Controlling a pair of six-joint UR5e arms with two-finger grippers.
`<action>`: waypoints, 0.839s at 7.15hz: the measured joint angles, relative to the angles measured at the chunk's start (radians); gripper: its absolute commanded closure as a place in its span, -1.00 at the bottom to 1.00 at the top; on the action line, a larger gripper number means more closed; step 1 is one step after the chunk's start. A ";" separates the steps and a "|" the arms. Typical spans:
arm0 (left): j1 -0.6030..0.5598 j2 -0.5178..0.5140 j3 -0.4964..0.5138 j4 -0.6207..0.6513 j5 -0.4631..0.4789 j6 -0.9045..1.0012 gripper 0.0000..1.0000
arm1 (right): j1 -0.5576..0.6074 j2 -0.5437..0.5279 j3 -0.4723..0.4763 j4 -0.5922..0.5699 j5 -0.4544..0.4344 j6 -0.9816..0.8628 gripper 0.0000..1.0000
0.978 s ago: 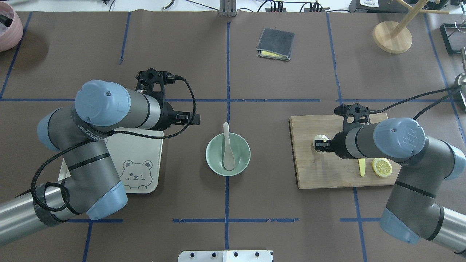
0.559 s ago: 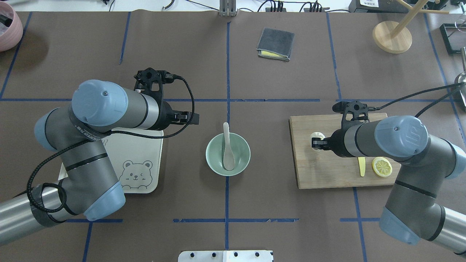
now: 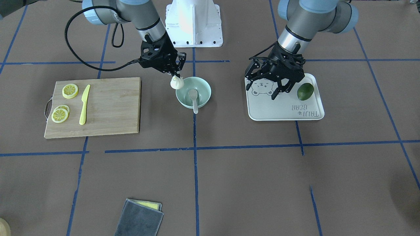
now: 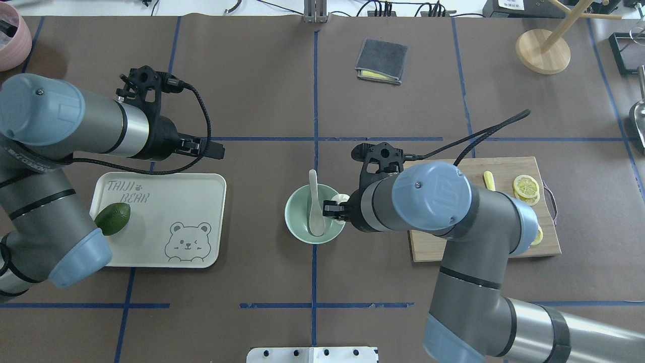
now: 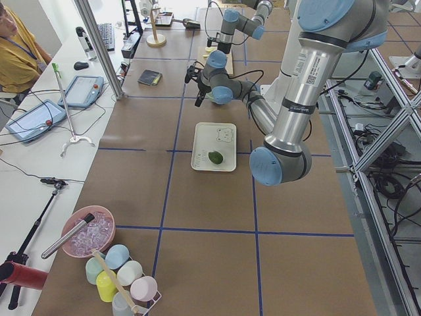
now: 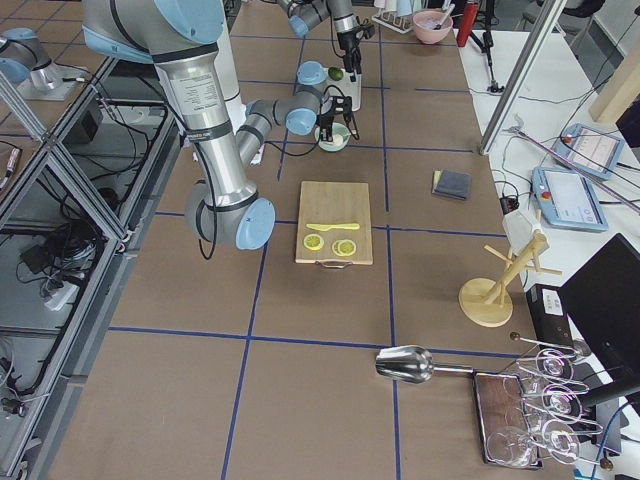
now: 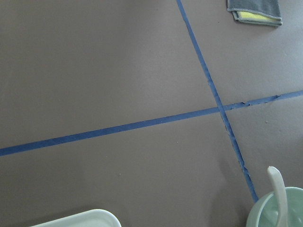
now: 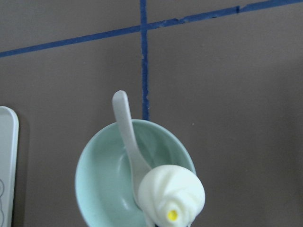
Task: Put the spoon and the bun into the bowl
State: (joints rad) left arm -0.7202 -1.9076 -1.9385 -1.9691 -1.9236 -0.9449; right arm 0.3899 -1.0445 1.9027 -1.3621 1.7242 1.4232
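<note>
The spoon (image 4: 315, 207) lies in the bowl (image 4: 296, 218), well apart from my left gripper (image 3: 261, 92), which hangs with fingers spread wide off the bowl's left side, over the tray (image 4: 201, 191). The bun (image 3: 177, 83) hangs pinched in my right gripper (image 3: 176, 77), just above the bowl's right rim. A moment ago that gripper was well to the bowl's right, over the cutting board (image 3: 111, 105), and my left one sat nearer the bowl. The spoon's long axis runs front to back, scoop in the basin, handle over the far rim pointing away from me. The bun's pleated top faces up.
</note>
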 measured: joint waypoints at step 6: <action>-0.023 0.005 0.008 -0.001 -0.023 0.014 -0.98 | -0.029 0.069 -0.050 -0.005 -0.025 0.026 -0.70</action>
State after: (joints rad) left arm -0.7432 -1.9027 -1.9307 -1.9696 -1.9465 -0.9308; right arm 0.3614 -0.9751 1.8524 -1.3667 1.6997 1.4494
